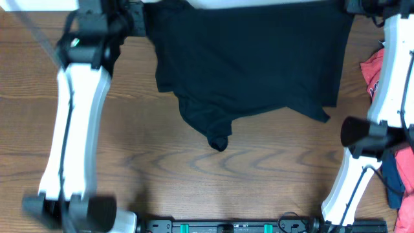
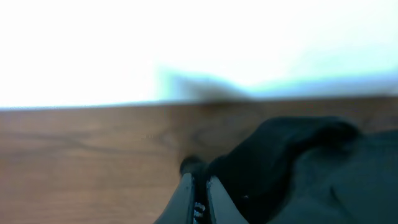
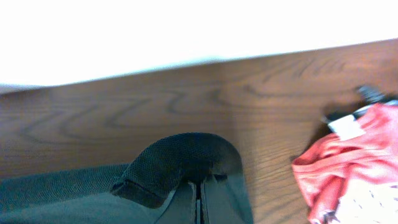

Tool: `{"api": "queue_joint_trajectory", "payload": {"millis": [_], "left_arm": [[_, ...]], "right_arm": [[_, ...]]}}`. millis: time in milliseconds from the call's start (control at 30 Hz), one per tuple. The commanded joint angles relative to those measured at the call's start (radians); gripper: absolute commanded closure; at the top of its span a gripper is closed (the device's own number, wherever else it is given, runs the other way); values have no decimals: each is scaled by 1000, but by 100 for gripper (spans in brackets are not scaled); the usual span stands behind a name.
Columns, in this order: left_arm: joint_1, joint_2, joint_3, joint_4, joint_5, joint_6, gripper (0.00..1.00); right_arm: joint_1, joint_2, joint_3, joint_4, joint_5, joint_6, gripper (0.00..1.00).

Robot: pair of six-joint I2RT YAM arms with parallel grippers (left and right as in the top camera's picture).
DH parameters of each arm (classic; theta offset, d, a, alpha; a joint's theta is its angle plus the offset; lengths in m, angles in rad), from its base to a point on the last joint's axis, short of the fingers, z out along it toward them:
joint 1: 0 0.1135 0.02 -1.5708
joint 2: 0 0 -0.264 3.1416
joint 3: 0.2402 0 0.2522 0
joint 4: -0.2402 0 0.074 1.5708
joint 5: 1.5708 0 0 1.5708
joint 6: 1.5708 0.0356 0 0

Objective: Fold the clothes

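The clothes (image 1: pixel 252 58), a black T-shirt, hang from both my grippers above the far side of the wooden table (image 1: pixel 194 175), and a crumpled part trails toward me in the middle. My left gripper (image 1: pixel 137 18) sits at the shirt's far left corner. In the left wrist view my left gripper (image 2: pixel 198 182) is shut on a raised fold of the black fabric (image 2: pixel 292 162). My right gripper (image 1: pixel 352 8) is at the far right corner. The right wrist view shows my right gripper (image 3: pixel 199 186) shut on a hemmed fold of the shirt (image 3: pixel 180 158).
A red T-shirt (image 1: pixel 372 71) lies at the right table edge, and it shows just right of my right gripper as red cloth (image 3: pixel 348 162). A navy garment (image 1: pixel 396 171) lies nearer on the right, by the right arm's base. A white surface borders the table's far edge.
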Motion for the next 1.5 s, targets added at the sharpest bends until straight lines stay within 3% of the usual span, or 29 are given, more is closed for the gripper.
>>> {"api": "queue_joint_trajectory", "payload": {"millis": [0, 433, 667, 900, 1167, 1467], "left_arm": [[-29, -149, 6, -25, -115, 76, 94], [-105, -573, 6, -111, -186, 122, 94], [-105, -686, 6, -169, -186, 122, 94], [-105, -718, 6, -407, -187, 63, 94], [-105, -726, 18, -726, -402, -108, 94], [-91, -775, 161, -921, -425, -198, 94]], "right_arm": [[30, -122, 18, -14, 80, -20, 99], [110, -388, 18, -174, 125, 8, 99], [110, -536, 18, -292, 130, 77, 99], [110, -691, -68, -359, 200, 143, 99], [110, -883, -477, -357, 275, 217, 99], [110, -1014, -960, -196, 291, 267, 99]]}}
